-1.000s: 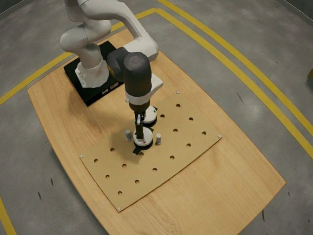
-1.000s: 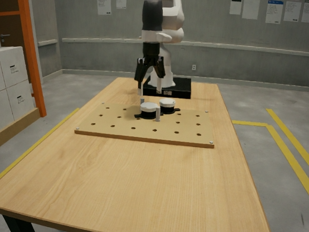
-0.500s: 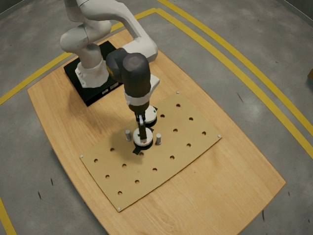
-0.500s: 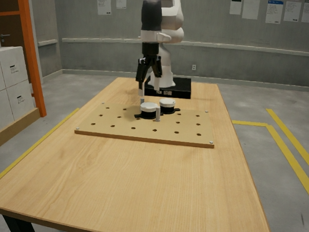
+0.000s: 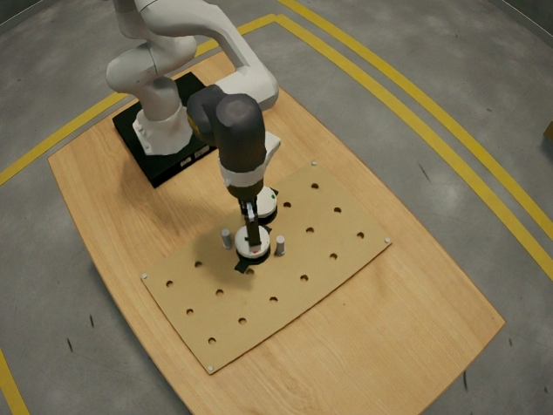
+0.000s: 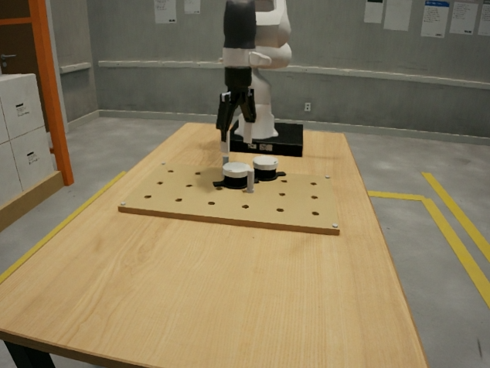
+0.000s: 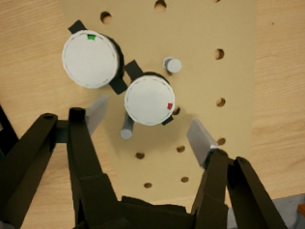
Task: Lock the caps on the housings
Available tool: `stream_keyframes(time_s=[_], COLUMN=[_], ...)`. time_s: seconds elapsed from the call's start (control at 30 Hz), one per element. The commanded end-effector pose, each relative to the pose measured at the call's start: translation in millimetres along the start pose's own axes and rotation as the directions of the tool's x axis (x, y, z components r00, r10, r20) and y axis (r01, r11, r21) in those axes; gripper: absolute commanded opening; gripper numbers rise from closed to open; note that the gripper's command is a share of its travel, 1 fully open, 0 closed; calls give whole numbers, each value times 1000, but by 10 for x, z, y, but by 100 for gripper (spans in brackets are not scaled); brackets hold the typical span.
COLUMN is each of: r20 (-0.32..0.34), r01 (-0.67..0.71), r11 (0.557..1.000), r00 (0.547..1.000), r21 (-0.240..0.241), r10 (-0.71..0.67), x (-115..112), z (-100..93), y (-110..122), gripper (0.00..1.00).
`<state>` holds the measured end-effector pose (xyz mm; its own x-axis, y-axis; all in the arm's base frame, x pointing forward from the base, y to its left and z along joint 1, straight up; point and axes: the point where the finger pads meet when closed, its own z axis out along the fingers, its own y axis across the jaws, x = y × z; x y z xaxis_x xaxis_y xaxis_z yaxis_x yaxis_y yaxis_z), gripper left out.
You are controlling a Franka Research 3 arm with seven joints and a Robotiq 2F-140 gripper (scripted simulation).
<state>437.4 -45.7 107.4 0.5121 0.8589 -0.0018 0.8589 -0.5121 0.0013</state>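
Two black housings with white caps stand upright on the tan pegboard (image 5: 285, 268). The nearer cap has a red mark on its rim; it also shows in the wrist view (image 7: 149, 100) and the front view (image 6: 236, 171). The farther cap (image 5: 268, 203) has a green mark, plain in the wrist view (image 7: 90, 59), and shows in the front view (image 6: 265, 163). Two grey pegs (image 5: 226, 239) (image 5: 280, 245) flank the nearer housing. My gripper (image 6: 236, 143) hangs open and empty well above the red-marked cap, fingers pointing down (image 7: 149, 122).
The pegboard has several open holes and lies on a wooden table (image 6: 221, 277). The arm's black base (image 6: 273, 140) stands behind the board. An orange post and white boxes (image 6: 19, 118) stand off the table to the left.
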Motion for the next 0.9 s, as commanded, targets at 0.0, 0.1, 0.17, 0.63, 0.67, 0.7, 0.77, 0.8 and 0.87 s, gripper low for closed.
stream_keyframes(time_s=[0.0, 0.1, 0.17, 0.63, 0.67, 0.7, 0.77, 0.8, 0.87], r20=[-3, -3, -3, -3, -3, -3, -3, -3, -4], r01=[17, 17, 17, 17, 17, 17, 17, 17, 17], r11=[1000, 1000, 1000, 1000, 1000, 1000, 1000, 1000, 1000], r00=[1000, 1000, 1000, 1000, 1000, 1000, 1000, 1000, 1000], r21=[3, 3, 3, 3, 3, 3, 3, 3, 3], r10=[-17, -17, -17, -17, -17, -17, -17, -17, -17], x=[10, 10, 10, 10, 10, 10, 10, 10, 10], z=[0, 0, 0, 11, 14, 18, 26, 31, 42], y=[-2, -2, -2, -2, -2, -2, -2, -2, -2], gripper=[78, 78, 78, 78, 78, 78, 78, 78, 78])
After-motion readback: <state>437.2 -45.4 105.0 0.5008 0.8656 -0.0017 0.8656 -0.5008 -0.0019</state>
